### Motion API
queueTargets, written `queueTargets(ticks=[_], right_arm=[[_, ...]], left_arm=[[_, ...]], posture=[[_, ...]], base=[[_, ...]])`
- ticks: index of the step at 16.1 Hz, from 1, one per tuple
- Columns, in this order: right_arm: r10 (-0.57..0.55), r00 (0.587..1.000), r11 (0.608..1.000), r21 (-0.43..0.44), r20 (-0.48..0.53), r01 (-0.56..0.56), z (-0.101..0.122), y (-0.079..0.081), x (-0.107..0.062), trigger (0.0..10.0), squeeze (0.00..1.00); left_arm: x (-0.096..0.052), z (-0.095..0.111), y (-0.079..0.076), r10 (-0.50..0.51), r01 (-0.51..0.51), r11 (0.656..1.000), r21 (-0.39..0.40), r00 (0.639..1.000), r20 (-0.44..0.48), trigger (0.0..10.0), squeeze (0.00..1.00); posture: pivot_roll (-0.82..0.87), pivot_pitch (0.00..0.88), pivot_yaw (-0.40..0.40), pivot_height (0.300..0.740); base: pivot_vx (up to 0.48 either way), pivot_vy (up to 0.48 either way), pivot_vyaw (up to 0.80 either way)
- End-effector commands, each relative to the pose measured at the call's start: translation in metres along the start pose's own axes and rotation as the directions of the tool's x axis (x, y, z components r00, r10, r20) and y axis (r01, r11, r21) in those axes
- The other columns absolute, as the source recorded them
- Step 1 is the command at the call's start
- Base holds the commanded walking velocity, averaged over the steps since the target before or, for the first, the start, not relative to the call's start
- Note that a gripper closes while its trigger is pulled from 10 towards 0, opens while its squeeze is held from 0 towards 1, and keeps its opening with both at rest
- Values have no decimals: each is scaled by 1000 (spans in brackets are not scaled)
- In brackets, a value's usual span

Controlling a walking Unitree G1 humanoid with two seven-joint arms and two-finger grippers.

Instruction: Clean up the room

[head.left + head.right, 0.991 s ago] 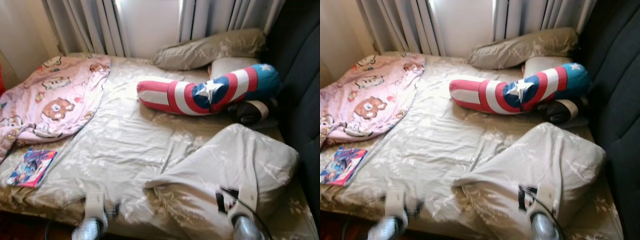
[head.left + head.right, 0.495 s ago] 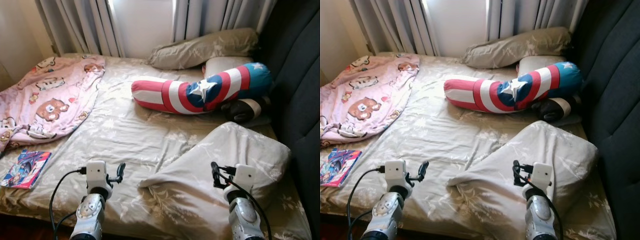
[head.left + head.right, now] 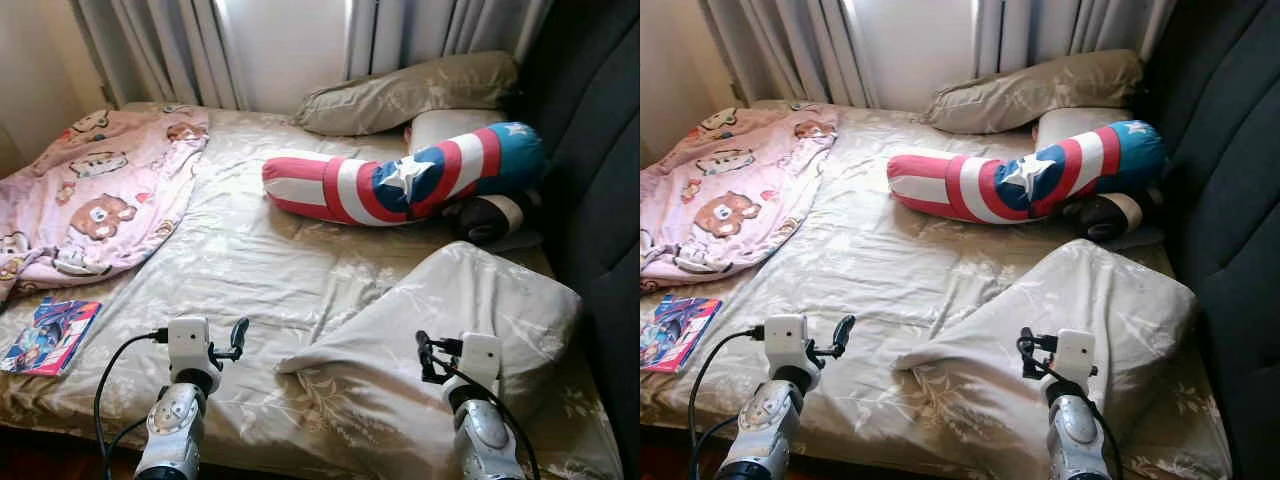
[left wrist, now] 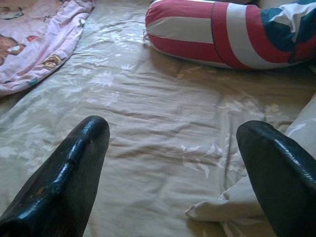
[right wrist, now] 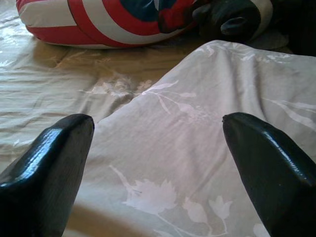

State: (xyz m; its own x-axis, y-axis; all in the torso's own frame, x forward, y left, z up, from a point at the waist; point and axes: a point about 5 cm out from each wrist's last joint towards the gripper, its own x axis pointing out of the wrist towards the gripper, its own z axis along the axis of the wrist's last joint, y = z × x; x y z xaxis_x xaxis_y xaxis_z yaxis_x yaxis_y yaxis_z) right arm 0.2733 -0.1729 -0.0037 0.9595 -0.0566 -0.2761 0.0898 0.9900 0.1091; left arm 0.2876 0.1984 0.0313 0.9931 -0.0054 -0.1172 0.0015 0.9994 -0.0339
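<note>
A beige flowered pillow lies askew on the bed's near right. My right gripper hovers open over its near edge, and the right wrist view shows the pillow between the spread fingers. My left gripper is open above the bare sheet, just left of the pillow's corner. A red, white and blue shield-print bolster lies across the far half of the bed. A pink bear-print blanket is bunched at the left. A colourful comic book rests near the bed's front left corner.
A dark padded headboard runs along the right side. Two more beige pillows lie at the far end under grey curtains. A dark rolled object sits beside the bolster's blue end.
Both arms have risen from the picture's bottom edge to above the bed's near side, the right one over the pillow. The camera view has shifted slightly.
</note>
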Motion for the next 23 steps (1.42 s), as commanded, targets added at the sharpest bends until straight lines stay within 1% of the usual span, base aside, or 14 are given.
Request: queueTargets(ticks=[1, 3, 4, 5, 10, 19, 23], right_arm=[[16, 1000, 1000, -5, -13, -17, -1, 4, 1, 10000, 0], [32, 999, 999, -13, -25, -32, -2, 7, 1, 10000, 0], [42, 999, 999, -9, -8, -42, -1, 9, 1, 10000, 0], [43, 999, 999, -3, 4, -43, 1, 9, 1, 10000, 0], [22, 1000, 1000, -2, -11, -22, 0, 9, 2, 10000, 0], [29, 999, 999, 19, -15, -28, 1, 14, 4, 10000, 0], [22, 1000, 1000, 22, -19, -21, 1, 13, 4, 10000, 0]], left_arm=[[2, 3, 2, 1, -1, 1000, -7, 1000, 6, 10000, 0], [2, 2, 0, -12, 12, 1000, -7, 1000, -2, 10000, 0], [1, 0, -2, -20, 20, 1000, -8, 1000, -11, 10000, 0], [1, 0, -2, -21, 21, 1000, -10, 1000, -13, 10000, 0], [0, -2, -7, -39, 38, 999, -13, 999, -22, 10000, 0], [2, 2, -6, -42, 42, 999, -17, 999, -11, 10000, 0], [2, 1, -9, -62, 61, 997, -36, 998, -17, 10000, 0]], posture=[[13, 3, -11, 700], [12, 0, -9, 675], [9, 0, -7, 661], [9, 0, -6, 656], [11, 0, -3, 656], [14, 2, -1, 656], [13, 4, 0, 656]], base=[[0, 0, 0], [0, 0, 0], [0, 0, 0], [0, 0, 0], [0, 0, 0], [0, 0, 0], [0, 0, 0]])
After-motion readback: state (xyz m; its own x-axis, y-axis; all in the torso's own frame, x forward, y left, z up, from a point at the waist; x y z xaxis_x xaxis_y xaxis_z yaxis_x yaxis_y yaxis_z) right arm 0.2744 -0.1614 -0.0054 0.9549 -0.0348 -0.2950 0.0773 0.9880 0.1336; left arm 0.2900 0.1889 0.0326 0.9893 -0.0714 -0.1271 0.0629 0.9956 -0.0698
